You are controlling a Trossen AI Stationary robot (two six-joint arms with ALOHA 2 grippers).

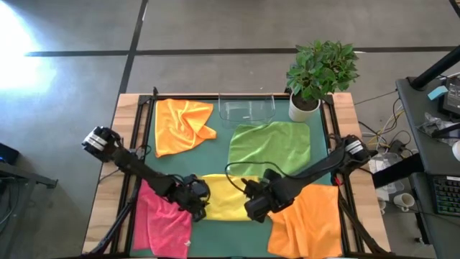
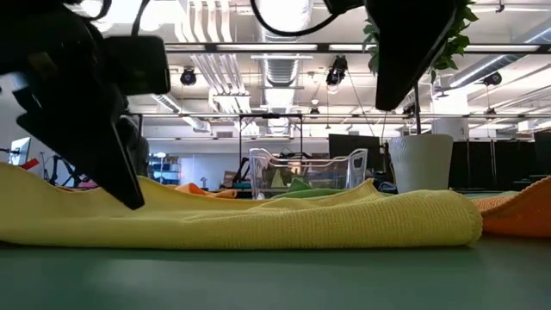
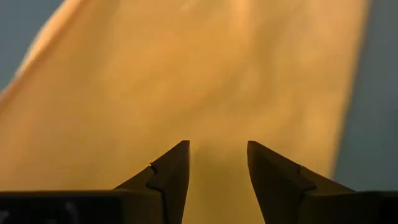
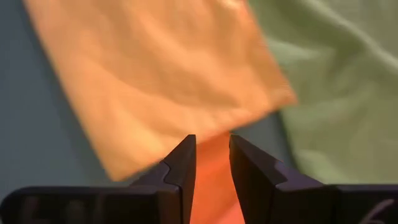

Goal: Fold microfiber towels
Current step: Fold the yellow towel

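Observation:
A yellow towel (image 1: pixel 228 193) lies flat on the green mat (image 1: pixel 223 140) near the front middle; the low view shows it as a low mound (image 2: pixel 284 220). My left gripper (image 3: pixel 217 146) is open, low over the towel's left end (image 2: pixel 129 194). At the towel's right end, my right gripper (image 4: pixel 212 138) hangs well above the cloth (image 2: pixel 400 99), open with a narrow gap and nothing in it. A pink towel (image 1: pixel 164 219) lies front left, an orange one (image 1: pixel 307 219) front right, another orange one (image 1: pixel 181 124) far left, and a lime green one (image 1: pixel 272 147) right of centre. My left gripper slants down from the table's left side, with its fingertips (image 2: pixel 136 203) at the surface of the yellow towel's left end (image 3: pixel 205 93). I cannot tell whether they touch the cloth. The fingers stand apart with towel showing between them.
A potted plant (image 1: pixel 316 72) in a white pot stands at the far right corner, and a clear plastic container (image 1: pixel 246 109) stands at the far edge. Black rails (image 1: pixel 136 144) frame the mat on both sides.

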